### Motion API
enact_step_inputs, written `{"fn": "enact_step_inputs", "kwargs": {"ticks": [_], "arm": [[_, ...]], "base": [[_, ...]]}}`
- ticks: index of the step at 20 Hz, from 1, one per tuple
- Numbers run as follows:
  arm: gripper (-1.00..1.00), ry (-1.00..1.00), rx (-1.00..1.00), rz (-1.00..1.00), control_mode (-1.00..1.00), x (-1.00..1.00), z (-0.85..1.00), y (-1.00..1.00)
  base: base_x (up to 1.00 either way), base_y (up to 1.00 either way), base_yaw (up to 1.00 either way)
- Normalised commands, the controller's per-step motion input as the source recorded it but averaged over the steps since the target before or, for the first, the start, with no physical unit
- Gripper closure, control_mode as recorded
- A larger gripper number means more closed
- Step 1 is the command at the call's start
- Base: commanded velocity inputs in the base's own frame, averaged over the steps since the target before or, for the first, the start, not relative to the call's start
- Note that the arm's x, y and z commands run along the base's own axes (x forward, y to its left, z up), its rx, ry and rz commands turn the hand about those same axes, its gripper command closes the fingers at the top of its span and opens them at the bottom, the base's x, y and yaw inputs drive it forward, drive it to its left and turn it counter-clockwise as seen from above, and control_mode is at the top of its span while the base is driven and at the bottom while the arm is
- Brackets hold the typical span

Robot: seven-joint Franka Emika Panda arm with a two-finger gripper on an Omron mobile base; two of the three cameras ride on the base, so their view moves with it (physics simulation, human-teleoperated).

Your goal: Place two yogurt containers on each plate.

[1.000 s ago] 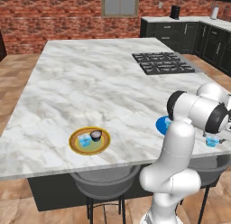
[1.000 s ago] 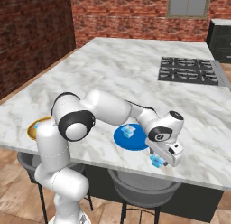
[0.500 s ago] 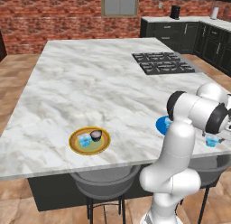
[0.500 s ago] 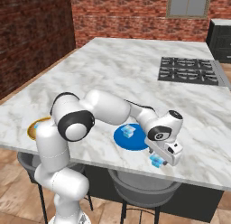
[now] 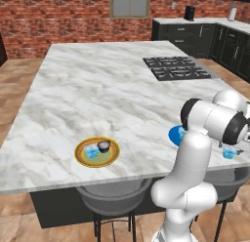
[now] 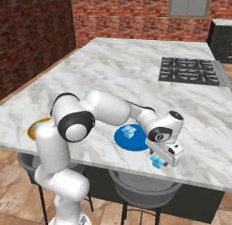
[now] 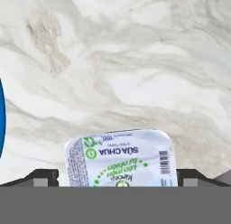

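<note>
My own elbow covered most of the blue plate point(image 5: 174, 135) from the left, and the hand view cut that plate point(image 7: 1, 123) to a sliver. The yogurt cup point(image 7: 121, 159) left my fingertips in view, but pincer grip was unclear.

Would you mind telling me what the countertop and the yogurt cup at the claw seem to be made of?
Countertop: looks like polished marble, white with grey-beige veining.
Yogurt cup: apparently translucent pale-blue plastic, going by its look in the right base view, with a glossy printed lid, perhaps foil or film. It sits between the claw's dark tips.
</note>
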Motion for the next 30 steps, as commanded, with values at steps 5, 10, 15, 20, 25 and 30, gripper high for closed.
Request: {"fn": "enact_step_inputs", "kwargs": {"ticks": [5,10,15,20,25,30], "arm": [[-1.00,0.00,0.00,0.00,-1.00,0.00,-0.15,0.00],[-1.00,0.00,0.00,0.00,-1.00,0.00,-0.20,0.00],[1.00,0.00,0.00,0.00,-1.00,0.00,-0.04,0.00],[1.00,0.00,0.00,0.00,-1.00,0.00,0.03,0.01],[1.00,0.05,0.00,-0.02,-1.00,0.28,0.25,0.42],[1.00,0.00,0.00,-0.07,-1.00,0.51,0.41,0.63]], "base": [[0.00,0.00,0.00],[0.00,0.00,0.00],[0.00,0.00,0.00],[0.00,0.00,0.00],[0.00,0.00,0.00],[0.00,0.00,0.00]]}}
